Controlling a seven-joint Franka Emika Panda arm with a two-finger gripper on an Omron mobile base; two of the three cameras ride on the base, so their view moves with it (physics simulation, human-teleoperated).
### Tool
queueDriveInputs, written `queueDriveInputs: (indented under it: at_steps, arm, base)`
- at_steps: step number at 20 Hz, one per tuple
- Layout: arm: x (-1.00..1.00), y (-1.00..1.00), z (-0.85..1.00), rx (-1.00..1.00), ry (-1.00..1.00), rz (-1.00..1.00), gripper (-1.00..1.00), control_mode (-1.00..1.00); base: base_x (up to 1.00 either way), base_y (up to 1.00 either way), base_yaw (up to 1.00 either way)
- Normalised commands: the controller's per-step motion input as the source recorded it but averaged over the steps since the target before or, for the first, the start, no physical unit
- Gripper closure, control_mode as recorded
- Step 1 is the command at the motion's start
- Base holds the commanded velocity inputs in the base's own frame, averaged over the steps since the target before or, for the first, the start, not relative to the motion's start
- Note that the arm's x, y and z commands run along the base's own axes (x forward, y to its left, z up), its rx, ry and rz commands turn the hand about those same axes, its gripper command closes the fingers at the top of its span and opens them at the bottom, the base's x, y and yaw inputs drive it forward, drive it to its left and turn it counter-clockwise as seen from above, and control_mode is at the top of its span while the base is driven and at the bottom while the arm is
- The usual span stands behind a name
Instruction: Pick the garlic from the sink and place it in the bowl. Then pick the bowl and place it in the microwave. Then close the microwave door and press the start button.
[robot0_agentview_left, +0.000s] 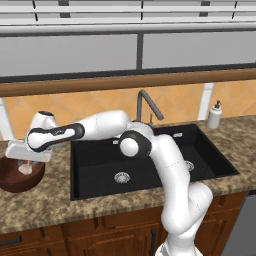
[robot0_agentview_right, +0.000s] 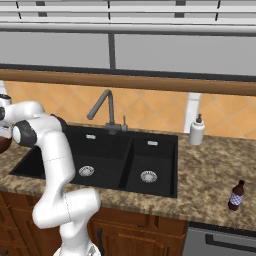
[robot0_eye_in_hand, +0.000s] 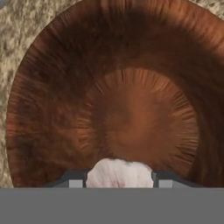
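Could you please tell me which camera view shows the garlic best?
The hand view: the garlic sits large between the gripper tips, above the bowl. The left base view shows it small, under the hand. The right base view does not settle it.

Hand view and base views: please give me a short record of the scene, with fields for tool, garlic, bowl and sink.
tool: above the bowl, fingers on either side of the garlic
garlic: pale bulb between the fingers, over the bowl's inside
bowl: reddish-brown wood, on the granite counter left of the sink
sink: black double basin with metal drains
other: white soap dispenser on the counter right of the sink
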Motion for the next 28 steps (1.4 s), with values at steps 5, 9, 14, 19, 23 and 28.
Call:
queueDriveInputs:
  at_steps: [5, 9, 14, 19, 23, 28]
  arm:
    - [0.01, 0.02, -0.35, 0.0, 0.07, 0.0, -1.0, -1.0]
    - [0.0, 0.07, -0.1, 0.0, 0.01, -0.02, -1.0, -1.0]
    - [-0.04, -0.08, 0.0, 0.0, -0.01, 0.0, -1.0, -1.0]
    - [-0.12, -0.36, 0.24, 0.08, -0.02, 0.0, -1.0, -1.0]
    - [-0.36, -0.67, 0.14, 0.05, -0.01, 0.0, -1.0, -1.0]
    - [-0.28, -0.43, -0.03, -0.01, 0.0, 0.0, -1.0, -1.0]
  base:
    - [0.0, 0.0, 0.0]
    - [0.0, 0.0, 0.0]
    - [0.0, 0.0, 0.0]
    - [0.0, 0.0, 0.0]
    - [0.0, 0.0, 0.0]
    - [0.0, 0.0, 0.0]
